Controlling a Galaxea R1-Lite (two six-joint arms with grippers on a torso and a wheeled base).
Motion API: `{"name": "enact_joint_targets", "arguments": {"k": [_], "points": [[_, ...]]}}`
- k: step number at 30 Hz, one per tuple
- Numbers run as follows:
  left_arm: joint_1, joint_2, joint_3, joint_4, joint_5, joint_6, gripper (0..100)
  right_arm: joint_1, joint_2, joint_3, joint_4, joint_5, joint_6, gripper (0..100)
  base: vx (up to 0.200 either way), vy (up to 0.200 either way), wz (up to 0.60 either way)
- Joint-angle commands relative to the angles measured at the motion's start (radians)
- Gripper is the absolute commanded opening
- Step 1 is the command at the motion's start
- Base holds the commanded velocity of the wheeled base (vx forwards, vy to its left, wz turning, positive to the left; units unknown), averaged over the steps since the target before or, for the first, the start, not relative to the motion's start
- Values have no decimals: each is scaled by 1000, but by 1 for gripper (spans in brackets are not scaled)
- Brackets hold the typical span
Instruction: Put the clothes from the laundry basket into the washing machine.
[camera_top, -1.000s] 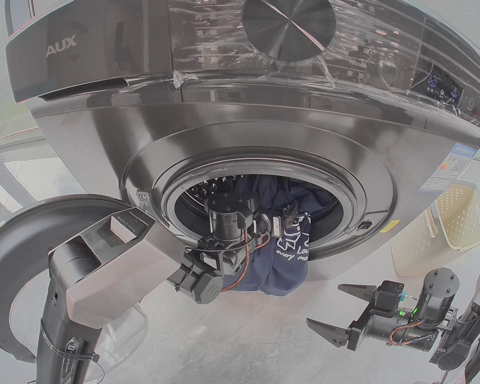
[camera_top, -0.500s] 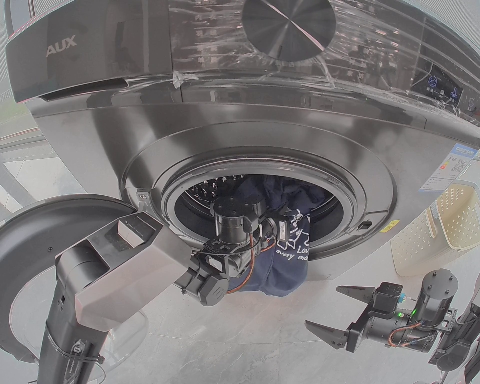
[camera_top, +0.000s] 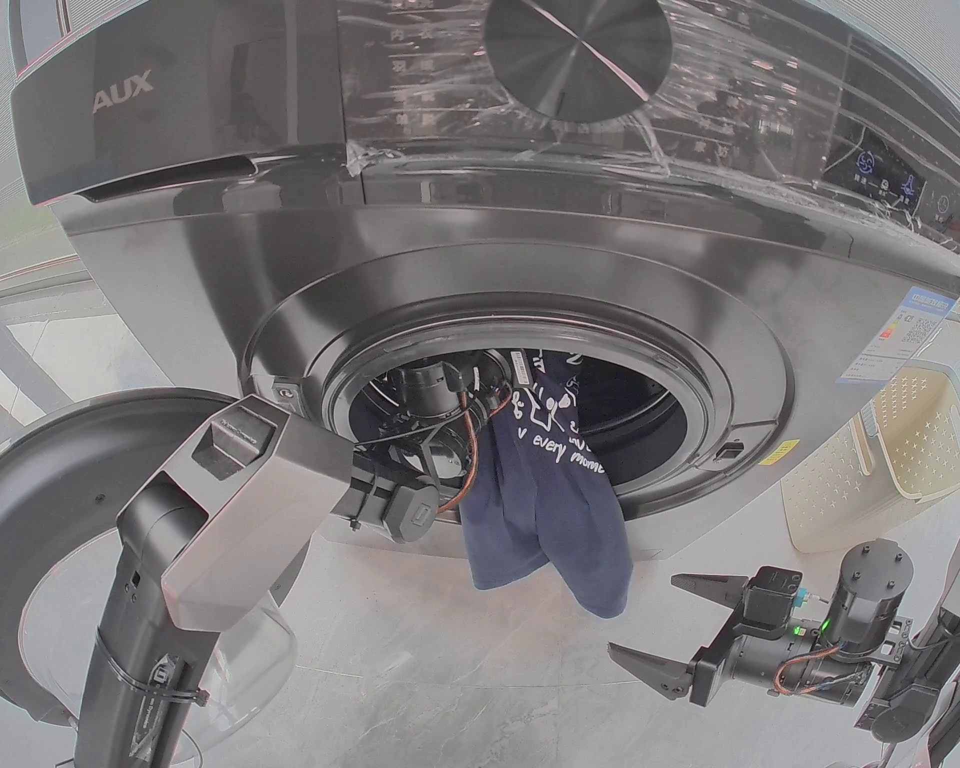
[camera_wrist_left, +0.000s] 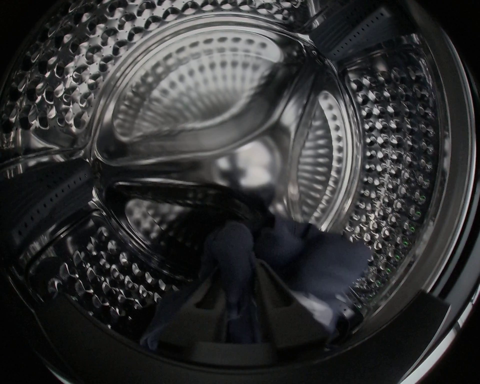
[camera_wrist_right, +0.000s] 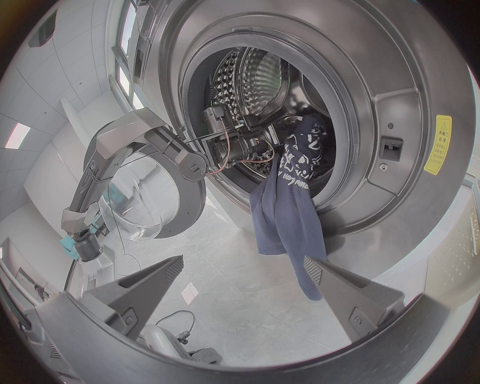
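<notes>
The left pincer, inside the washing machine's drum, pinches the navy shirt's top end; its long axis runs steeply down over the door rim, hem pointing at the floor; released now, the hanging weight would likely drag it out; the right pincer hangs spread at the near right.

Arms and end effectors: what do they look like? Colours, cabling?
Left arm: angular grey shell, black joints, orange cable at the wrist, black cable tie lower down. Right end effector: black, two pointed wedge fingers with dotted pads, orange cable, green light, round black motor cap.
</notes>
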Motion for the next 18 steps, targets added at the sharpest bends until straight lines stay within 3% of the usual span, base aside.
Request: {"name": "enact_joint_targets", "arguments": {"k": [1, 8, 11, 14, 18], "points": [[14, -13, 8, -5, 6, -1, 100, 1, 5, 16, -1, 0, 0, 100, 0, 0, 0], [-31, -81, 129, -9, 3, -7, 100, -1, 8, 16, -1, 0, 0, 100, 0, 0, 0], [-74, -168, 295, 17, -58, -36, 100, 1, 8, 16, -1, 0, 0, 100, 0, 0, 0], [-97, -205, 379, 28, -115, -40, 100, 1, 8, 16, -1, -1, 0, 100, 0, 0, 0], [-104, -193, 408, 29, -128, -40, 100, 1, 8, 16, -1, -1, 0, 100, 0, 0, 0]]}}
